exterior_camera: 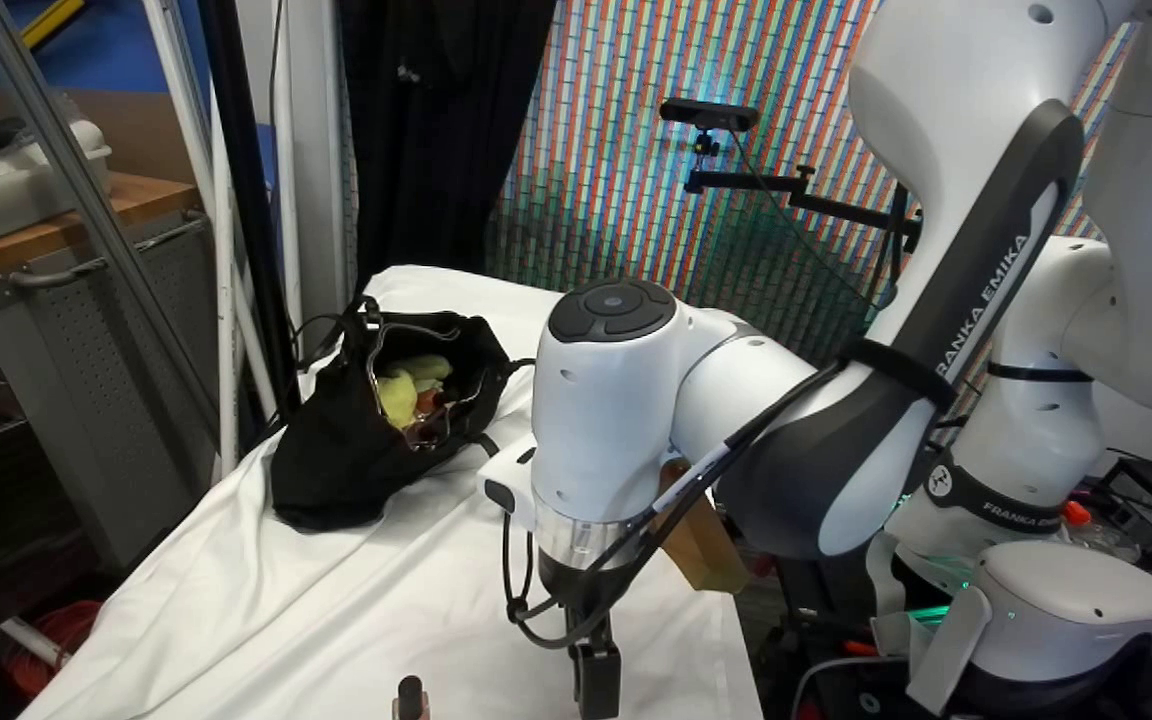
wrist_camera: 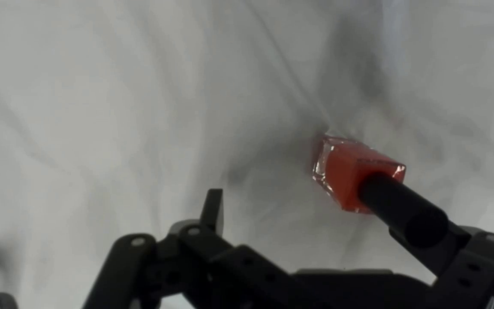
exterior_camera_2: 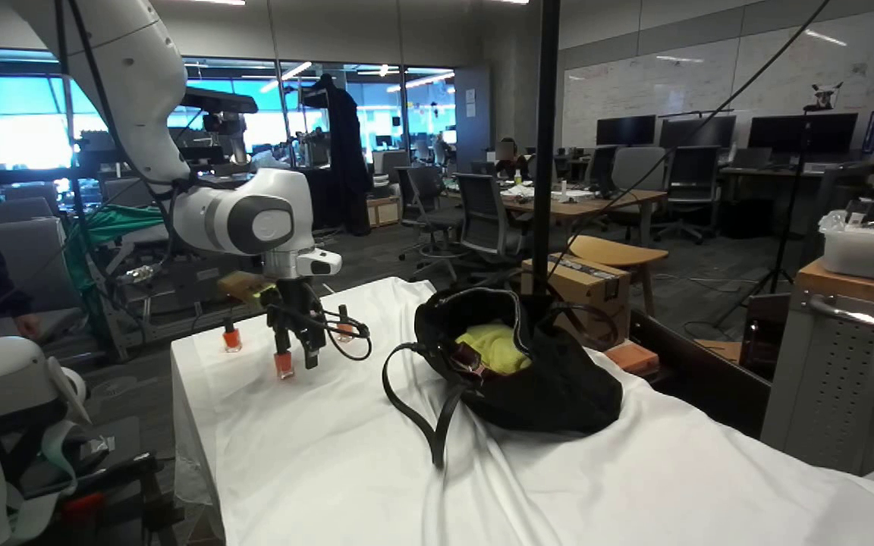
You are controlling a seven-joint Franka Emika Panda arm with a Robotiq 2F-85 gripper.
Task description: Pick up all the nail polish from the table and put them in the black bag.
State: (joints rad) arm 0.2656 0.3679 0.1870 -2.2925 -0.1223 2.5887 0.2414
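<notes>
Counter (exterior_camera_2: pixel 293 425) draped in wrinkled white cloth (exterior_camera_2: pixel 619 485), black fabric bag (exterior_camera_2: pixel 551 394) slumped, boxy red nail polish (wrist_camera: pixel 350 171), long axis vertical, cap (wrist_camera: pixel 401 210) pointed up, pincer (wrist_camera: pixel 305 219) spread wide

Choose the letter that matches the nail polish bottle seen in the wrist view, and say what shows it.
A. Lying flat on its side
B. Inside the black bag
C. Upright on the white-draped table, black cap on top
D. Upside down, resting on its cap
C: in the wrist view the red nail polish bottle has its base on the white-draped table, and its black cap rises toward the viewer.
</notes>
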